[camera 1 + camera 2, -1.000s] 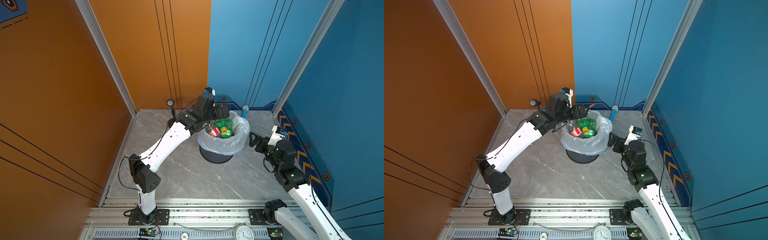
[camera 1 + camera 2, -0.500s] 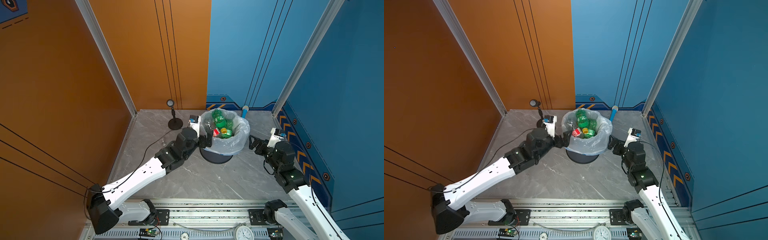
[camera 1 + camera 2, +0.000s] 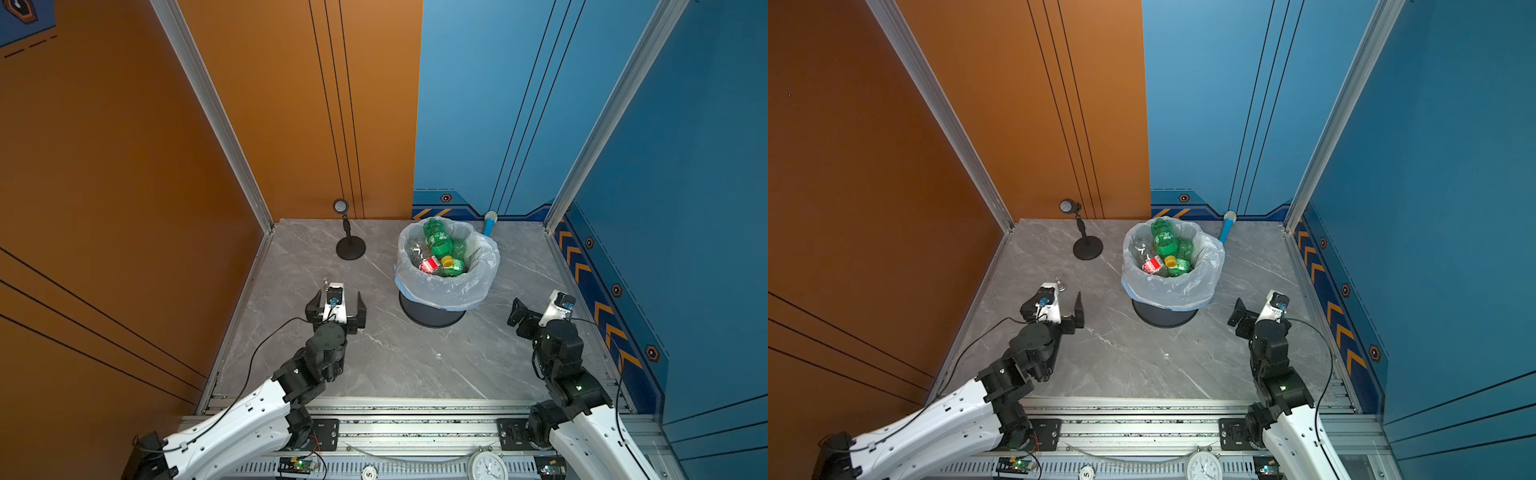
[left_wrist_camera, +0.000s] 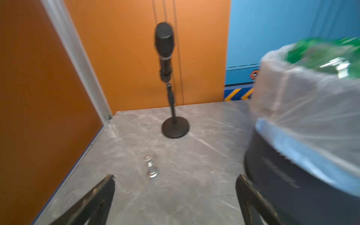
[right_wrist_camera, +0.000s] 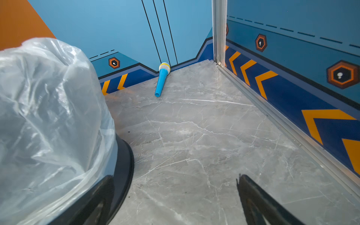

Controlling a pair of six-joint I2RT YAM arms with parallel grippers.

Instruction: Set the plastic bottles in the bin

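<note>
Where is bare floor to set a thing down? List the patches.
Widest: the floor between left claw and right claw, in front of the bin. Also between bin and right wall, and between stand and bin. Crowded: bin full of bottles; figurine just ahead of the left claw.

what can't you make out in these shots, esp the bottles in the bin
- Plastic bottles lower in the bin: both top views, buried under the upper ones and the bag; no full count.
- Left wrist view: bottles blurred to a green smear.
- Right wrist view: bag wall hides them entirely.
- Silver figurine: too small and soft for detail in any view.
- Blue microphone: handle end behind the bin in both top views.
</note>
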